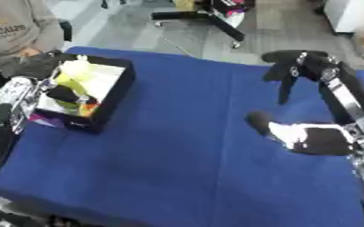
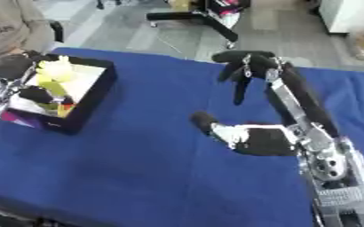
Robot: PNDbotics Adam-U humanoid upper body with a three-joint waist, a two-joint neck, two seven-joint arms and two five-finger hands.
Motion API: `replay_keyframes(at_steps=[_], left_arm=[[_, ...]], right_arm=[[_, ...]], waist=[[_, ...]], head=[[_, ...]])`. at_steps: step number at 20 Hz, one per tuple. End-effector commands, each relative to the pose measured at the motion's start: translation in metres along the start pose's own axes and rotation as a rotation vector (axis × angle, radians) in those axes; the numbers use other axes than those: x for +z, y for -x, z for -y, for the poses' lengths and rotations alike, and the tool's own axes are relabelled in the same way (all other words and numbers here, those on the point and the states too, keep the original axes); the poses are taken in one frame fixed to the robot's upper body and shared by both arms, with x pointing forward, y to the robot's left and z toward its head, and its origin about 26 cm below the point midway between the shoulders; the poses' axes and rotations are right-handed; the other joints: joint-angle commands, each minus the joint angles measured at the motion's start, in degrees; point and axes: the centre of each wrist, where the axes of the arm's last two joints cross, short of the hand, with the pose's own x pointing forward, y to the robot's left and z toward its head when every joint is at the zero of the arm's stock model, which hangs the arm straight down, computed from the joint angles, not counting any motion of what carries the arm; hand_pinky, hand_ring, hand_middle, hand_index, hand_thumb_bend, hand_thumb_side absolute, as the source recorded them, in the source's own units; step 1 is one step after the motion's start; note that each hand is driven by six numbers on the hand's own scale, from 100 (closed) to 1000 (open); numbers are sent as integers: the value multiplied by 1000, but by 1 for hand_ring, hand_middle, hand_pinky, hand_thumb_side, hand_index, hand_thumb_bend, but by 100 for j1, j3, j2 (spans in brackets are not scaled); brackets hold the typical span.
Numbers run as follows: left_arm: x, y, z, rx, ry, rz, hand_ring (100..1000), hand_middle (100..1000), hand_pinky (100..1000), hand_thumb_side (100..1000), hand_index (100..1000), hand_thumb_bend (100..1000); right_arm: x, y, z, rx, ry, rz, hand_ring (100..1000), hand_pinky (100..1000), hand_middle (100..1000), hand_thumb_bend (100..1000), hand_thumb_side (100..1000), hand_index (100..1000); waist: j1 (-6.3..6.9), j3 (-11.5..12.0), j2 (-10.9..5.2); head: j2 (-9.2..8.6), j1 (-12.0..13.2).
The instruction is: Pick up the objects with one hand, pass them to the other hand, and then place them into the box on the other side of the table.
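A black box (image 1: 111, 95) with a white inside stands at the table's left. It holds a pale yellow-green thing (image 1: 78, 71) and some coloured bits. My right hand (image 2: 247, 64) hangs over the far middle of the blue table (image 1: 177, 146), open, fingers drooping, with nothing in it. Below its fingers my black and white thumb is held above the cloth. My left arm (image 1: 10, 95), silver and black, comes in at the left edge. Its dark hand (image 1: 31, 65) sits by the box's far left corner, blurred.
The table's far edge runs close behind my right hand. Beyond it lies grey floor with a black stand's legs (image 1: 208, 17). A white cabinet (image 2: 348, 13) stands at the upper right. The blue cloth stretches bare between the box and my right arm.
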Motion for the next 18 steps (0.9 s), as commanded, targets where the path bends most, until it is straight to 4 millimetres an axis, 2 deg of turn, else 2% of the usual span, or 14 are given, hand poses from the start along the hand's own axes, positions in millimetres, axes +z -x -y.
replay_keyframes(at_steps=[1,3,5,6,8,9,10,11,12,16,18], left_arm=[[1,12,-32,-36,-78,-9,843,877,857,812,933,944],[4,12,-41,-29,-121,0,835,869,850,762,932,932],[9,13,-52,0,-189,10,804,843,820,640,925,876],[11,13,-57,20,-226,13,770,816,786,500,917,761],[16,12,-69,85,-313,17,720,774,730,360,902,418],[18,10,-74,121,-355,24,706,760,713,341,896,281],[20,8,-79,156,-397,36,688,744,693,362,888,116],[22,3,-83,196,-440,58,682,737,686,373,882,100],[24,-3,-86,231,-479,85,676,730,678,433,875,100],[35,-32,-100,350,-633,227,680,731,675,412,869,100],[40,-47,-111,403,-714,306,696,740,690,348,869,100]], right_arm=[[-2,-2,3,6,0,14,366,654,552,528,538,798],[-2,-1,3,7,1,11,366,654,551,527,539,798],[-2,-1,3,7,2,9,366,655,552,522,540,796],[-1,-1,3,7,2,9,367,655,553,513,535,794],[-1,0,4,12,6,8,371,658,557,511,527,791],[0,1,5,16,12,5,372,658,558,504,522,790],[0,1,6,20,20,2,374,658,557,496,502,787],[2,2,8,24,34,-4,377,657,556,489,488,784],[3,3,10,29,50,-11,384,657,559,473,482,782],[17,9,19,58,145,-64,404,659,560,358,515,768],[25,12,23,54,200,-92,403,660,557,323,520,760]], waist=[[28,14,-107],[27,20,-108],[24,28,-107],[19,31,-107],[2,44,-108],[-6,54,-110],[-13,61,-112],[-21,71,-116],[-29,81,-120],[-91,87,-150],[-127,61,-177]], head=[[-40,-41],[-53,-92],[-66,-181],[-70,-239],[-60,-402],[-53,-474],[-39,-527],[-6,-595],[34,-671],[197,-992],[270,-1031]])
